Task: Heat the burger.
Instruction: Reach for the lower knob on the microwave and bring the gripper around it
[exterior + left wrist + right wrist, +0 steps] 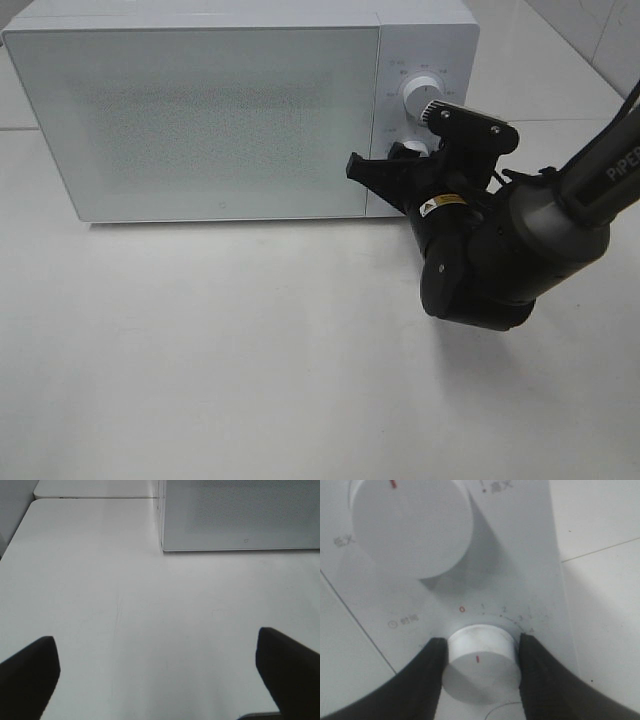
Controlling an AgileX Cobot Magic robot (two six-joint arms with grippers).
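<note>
**Right claw clamped on the timer knob, burger nowhere to be seen**

Closest to the lens in the high view is the right arm's fat black wrist, lower right of frame. Its right claw reaches up-left onto the microwave and grips the timer knob, one finger touching each side.

The knob's axis sticks straight out of the panel toward the claw, so the coming move is likely a plain wrist roll about it. The red tick looks close to the 0 end.

It's tight above, where the upper dial sits just beside one finger. To the right is bare worktop.

The burger shows in no view. The door is shut and frosted, so it's probably inside, but nobody could tell from this.

The left claw hangs wide open over the worktop, holding nothing and well apart from the panel.
</note>
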